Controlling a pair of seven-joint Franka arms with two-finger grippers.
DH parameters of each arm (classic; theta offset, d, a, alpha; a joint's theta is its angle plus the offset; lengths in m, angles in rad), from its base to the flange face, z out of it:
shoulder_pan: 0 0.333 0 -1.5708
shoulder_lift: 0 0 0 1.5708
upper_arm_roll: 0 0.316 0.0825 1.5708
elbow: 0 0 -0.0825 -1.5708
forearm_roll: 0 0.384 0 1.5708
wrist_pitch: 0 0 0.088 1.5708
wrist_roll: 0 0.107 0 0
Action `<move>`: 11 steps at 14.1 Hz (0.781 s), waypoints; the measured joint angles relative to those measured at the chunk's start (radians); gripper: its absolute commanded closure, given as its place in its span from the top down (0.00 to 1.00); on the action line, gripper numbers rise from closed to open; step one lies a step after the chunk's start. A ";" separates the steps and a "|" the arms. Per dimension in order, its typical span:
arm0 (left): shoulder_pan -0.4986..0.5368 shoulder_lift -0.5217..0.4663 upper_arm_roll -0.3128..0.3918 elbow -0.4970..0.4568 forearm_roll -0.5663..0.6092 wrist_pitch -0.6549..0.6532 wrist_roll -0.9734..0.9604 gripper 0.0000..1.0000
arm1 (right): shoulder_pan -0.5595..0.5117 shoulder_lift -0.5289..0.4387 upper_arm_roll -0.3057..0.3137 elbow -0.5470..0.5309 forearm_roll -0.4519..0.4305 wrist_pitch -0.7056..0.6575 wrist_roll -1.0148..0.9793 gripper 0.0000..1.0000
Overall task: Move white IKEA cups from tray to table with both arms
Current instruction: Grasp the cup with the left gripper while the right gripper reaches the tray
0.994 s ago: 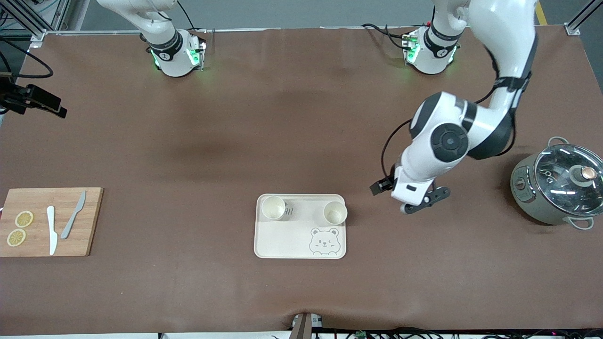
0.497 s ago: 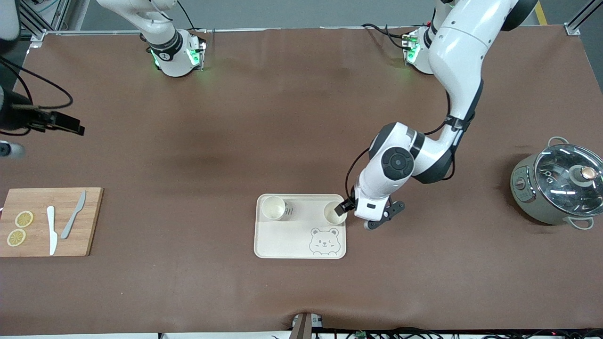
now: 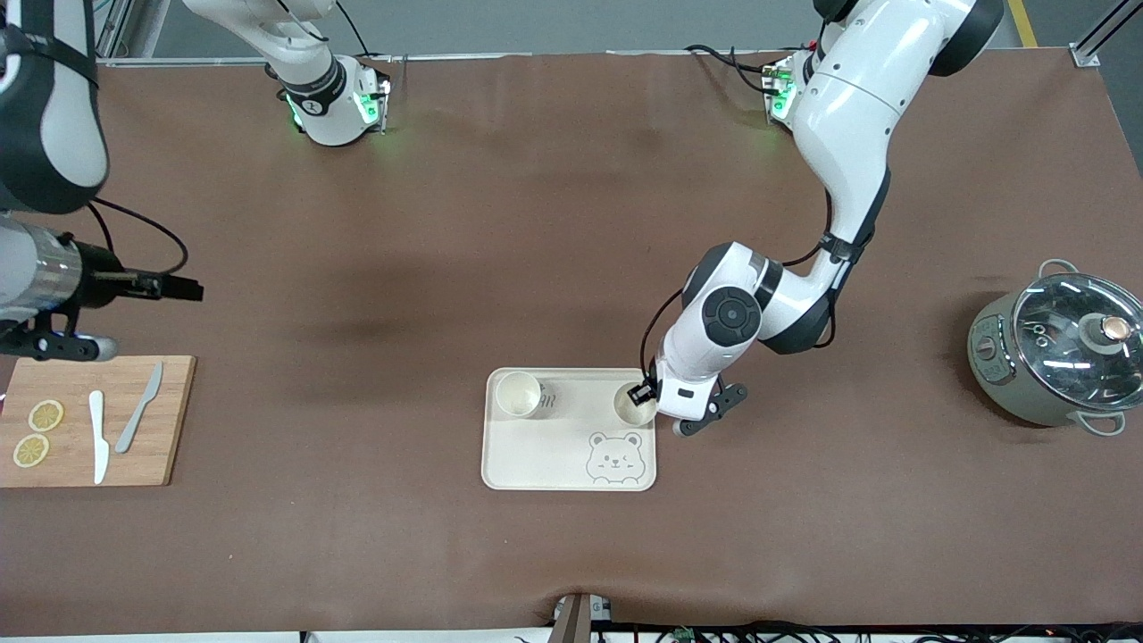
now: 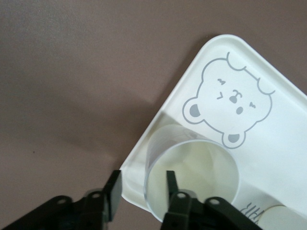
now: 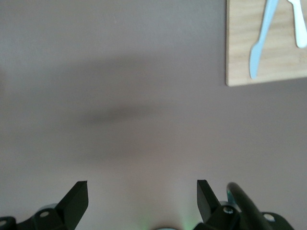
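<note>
Down on the bear-print tray (image 3: 571, 446), both cups stood upright along the edge farther from the front camera, one at each corner, and nothing could be seen inside either. The cup (image 3: 518, 394) toward the right arm's end sat by itself next to a small printed mark. The other cup (image 3: 632, 406), toward the left arm's end, had the left gripper (image 3: 645, 394) at its rim: in the left wrist view one finger (image 4: 113, 194) was outside the wall and the other reached inside the cup (image 4: 192, 177), the jaws narrowly apart and straddling the rim, not clearly pinching it. That cup stood close against the tray's raised edge (image 4: 144, 158), with bare brown table (image 3: 554, 223) just past it.

A grey pot (image 3: 1054, 353) with a glass lid stood well apart at the left arm's end; what it held could not be told. At the right arm's end a wooden board (image 3: 98, 420) carried two lemon slices (image 3: 37, 433), a white knife (image 3: 96, 436) and a grey knife (image 3: 138, 406).

The right gripper (image 3: 179, 288) hung over open table beside the board, its fingers (image 5: 76, 199) spread wide and holding nothing. Between the board and the tray the table lay open
</note>
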 measured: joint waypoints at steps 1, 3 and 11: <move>0.000 0.002 0.000 0.000 0.000 0.001 0.000 0.00 | 0.001 0.009 0.017 -0.031 0.000 0.059 0.042 1.00; 0.000 0.002 0.000 0.004 0.021 0.003 0.011 0.00 | 0.007 0.028 0.073 -0.078 0.002 0.151 0.161 1.00; 0.027 -0.091 0.009 0.039 0.084 -0.082 0.016 0.00 | 0.024 0.235 0.403 -0.108 0.027 0.615 0.700 1.00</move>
